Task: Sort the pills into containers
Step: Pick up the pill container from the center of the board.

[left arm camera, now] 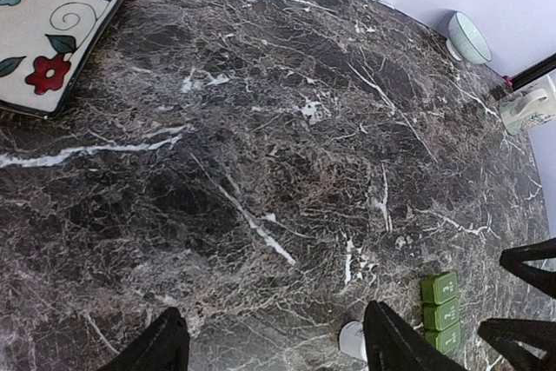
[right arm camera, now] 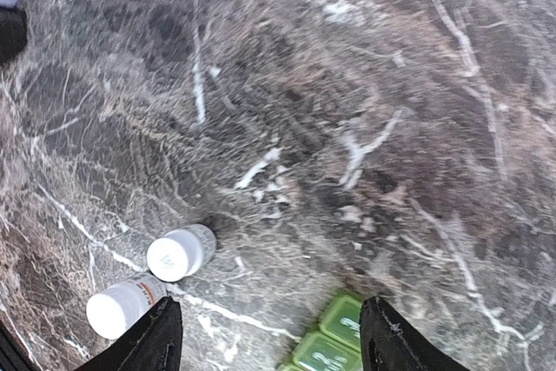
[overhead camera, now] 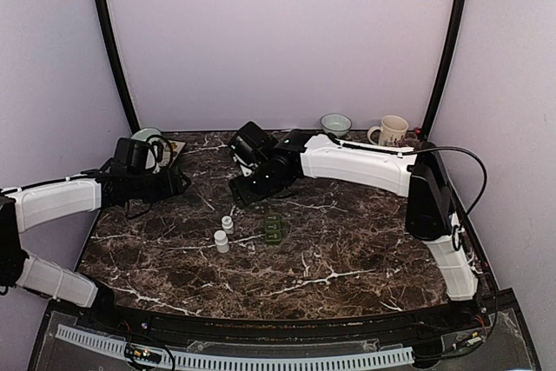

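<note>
Since the small dark green three-compartment pill box [overhead camera: 273, 229] sits on the dark marble bench [overhead camera: 347, 249] just right of two small white plastic bottles [overhead camera: 228, 224], I should centre my right gripper [right arm camera: 271, 301], spread and empty above them, over one bottle before closing; my left gripper [left arm camera: 274, 327] hangs spread too.

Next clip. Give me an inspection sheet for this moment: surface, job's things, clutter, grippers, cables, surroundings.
Surface: dark marble table; no loose pills seen.
Job's things: green pill box with three compartments, lids apparently shut; far bottle and near bottle, both white and capped, to the box's left, not touching it.
Clutter: bowl and mug at the back right; floral tray at the back left.
Grippers: left gripper open, empty; right gripper open, empty, above the bottles and box.
Cables: black cable arcs beside the right arm.
Surroundings: plain lavender walls.
</note>
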`<state>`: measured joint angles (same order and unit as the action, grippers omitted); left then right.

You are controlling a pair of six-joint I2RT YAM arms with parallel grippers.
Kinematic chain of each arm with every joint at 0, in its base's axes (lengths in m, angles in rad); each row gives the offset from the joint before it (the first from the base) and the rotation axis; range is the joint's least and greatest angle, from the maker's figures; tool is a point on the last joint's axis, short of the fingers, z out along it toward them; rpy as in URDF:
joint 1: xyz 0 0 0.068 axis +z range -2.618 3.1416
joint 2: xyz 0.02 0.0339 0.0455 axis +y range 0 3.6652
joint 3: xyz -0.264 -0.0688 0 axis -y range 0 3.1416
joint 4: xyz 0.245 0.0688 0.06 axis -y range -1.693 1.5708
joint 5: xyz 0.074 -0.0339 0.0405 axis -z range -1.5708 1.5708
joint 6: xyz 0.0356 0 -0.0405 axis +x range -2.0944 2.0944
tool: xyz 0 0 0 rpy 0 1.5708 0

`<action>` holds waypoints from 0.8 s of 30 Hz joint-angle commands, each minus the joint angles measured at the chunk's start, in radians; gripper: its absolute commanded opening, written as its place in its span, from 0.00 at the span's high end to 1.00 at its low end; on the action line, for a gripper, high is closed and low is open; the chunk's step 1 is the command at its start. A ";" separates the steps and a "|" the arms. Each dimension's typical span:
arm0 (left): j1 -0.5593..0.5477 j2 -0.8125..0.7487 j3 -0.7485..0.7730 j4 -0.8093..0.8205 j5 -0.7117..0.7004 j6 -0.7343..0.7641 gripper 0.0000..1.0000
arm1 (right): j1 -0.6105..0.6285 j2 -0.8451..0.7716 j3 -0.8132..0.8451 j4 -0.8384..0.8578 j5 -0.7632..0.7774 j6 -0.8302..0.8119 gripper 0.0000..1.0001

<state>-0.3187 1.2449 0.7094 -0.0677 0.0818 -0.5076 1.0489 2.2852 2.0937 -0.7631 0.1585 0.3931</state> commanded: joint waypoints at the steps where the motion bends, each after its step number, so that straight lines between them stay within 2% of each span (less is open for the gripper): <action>1: -0.018 0.059 0.065 0.028 0.045 0.042 0.28 | -0.010 -0.056 -0.037 0.007 0.078 0.037 0.28; 10: -0.040 0.161 0.125 0.041 0.085 0.071 0.27 | -0.026 -0.043 -0.057 -0.137 0.132 0.094 0.24; 24: -0.052 0.229 0.200 0.020 0.110 0.108 0.27 | -0.026 -0.073 -0.194 -0.096 0.007 0.165 0.23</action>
<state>-0.3649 1.4635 0.8734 -0.0387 0.1753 -0.4236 1.0271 2.2364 1.9324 -0.8822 0.2199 0.5220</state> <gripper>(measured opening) 0.733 0.772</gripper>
